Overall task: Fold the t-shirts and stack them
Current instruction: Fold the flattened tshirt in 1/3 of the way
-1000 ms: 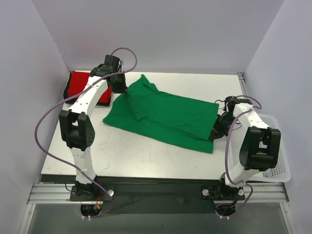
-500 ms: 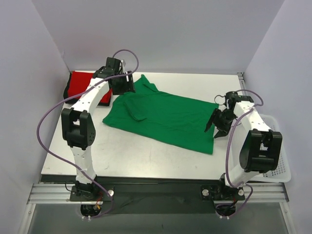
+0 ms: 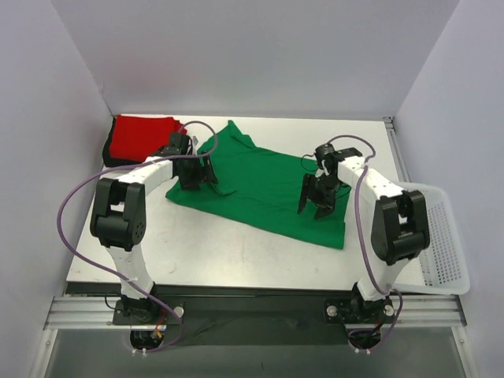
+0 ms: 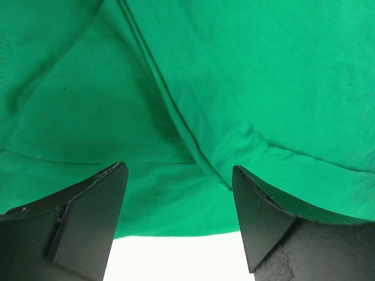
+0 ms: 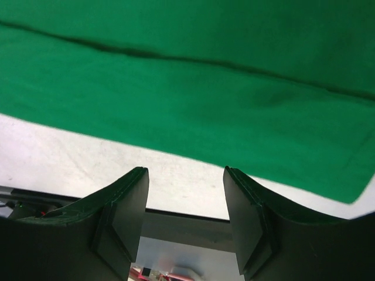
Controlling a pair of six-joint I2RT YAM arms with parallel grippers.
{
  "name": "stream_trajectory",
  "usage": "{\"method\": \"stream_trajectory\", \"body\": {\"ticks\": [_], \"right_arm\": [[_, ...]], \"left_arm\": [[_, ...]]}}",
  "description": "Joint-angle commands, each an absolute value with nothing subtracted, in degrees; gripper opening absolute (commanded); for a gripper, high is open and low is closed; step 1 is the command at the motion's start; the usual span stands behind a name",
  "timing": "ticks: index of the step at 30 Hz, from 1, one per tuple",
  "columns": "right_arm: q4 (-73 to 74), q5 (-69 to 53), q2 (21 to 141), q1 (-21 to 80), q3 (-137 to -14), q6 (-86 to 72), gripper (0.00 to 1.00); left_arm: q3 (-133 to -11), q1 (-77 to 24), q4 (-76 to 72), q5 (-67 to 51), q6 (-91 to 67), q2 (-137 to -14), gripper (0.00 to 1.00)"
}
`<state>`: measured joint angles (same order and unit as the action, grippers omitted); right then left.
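Observation:
A bright green t-shirt [image 3: 260,183] lies spread on the table, with its left sleeve folded inward. My left gripper [image 3: 198,175] hovers open over that folded sleeve. In the left wrist view the sleeve hem [image 4: 205,140] runs between the open fingers [image 4: 94,205], which hold nothing. My right gripper [image 3: 315,206] is open above the shirt's right part, near its front edge. The right wrist view has the green t-shirt [image 5: 187,88] ahead of the empty gripper [image 5: 184,187]. A folded red t-shirt [image 3: 140,136] rests at the back left on a dark layer [image 3: 109,152].
A white mesh basket [image 3: 441,236] hangs off the table's right side. Bare white table [image 3: 236,252] shows in front of the green shirt. The walls stand close at the left, back and right.
Both grippers opened and let go of the green shirt. The left gripper came down and toward the near side over the sleeve. The right gripper swung left over the shirt.

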<state>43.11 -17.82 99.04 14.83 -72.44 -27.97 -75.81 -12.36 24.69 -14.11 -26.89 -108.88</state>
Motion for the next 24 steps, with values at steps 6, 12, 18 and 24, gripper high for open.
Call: {"method": "stream_trajectory", "body": {"ticks": [6,12,18,24], "right_arm": [[39.64,-16.17,105.73,16.0,-71.46,-29.0,0.54],[37.36,-16.17,107.49,16.08,-66.89,-28.83,0.53],[37.26,-17.75,107.14,16.52,-62.41,-29.44,0.52],[37.26,-19.33,103.45,19.07,-55.74,-32.08,0.52]], "left_arm": [[-67.87,-11.43,12.48,-15.03,-28.56,-106.44,0.84],[-59.43,-11.43,11.52,-10.99,-30.4,-100.13,0.85],[-50.11,-11.78,11.33,-8.88,-31.99,-92.92,0.86],[-42.12,-11.87,15.2,-5.46,-34.54,-84.14,0.87]]}}
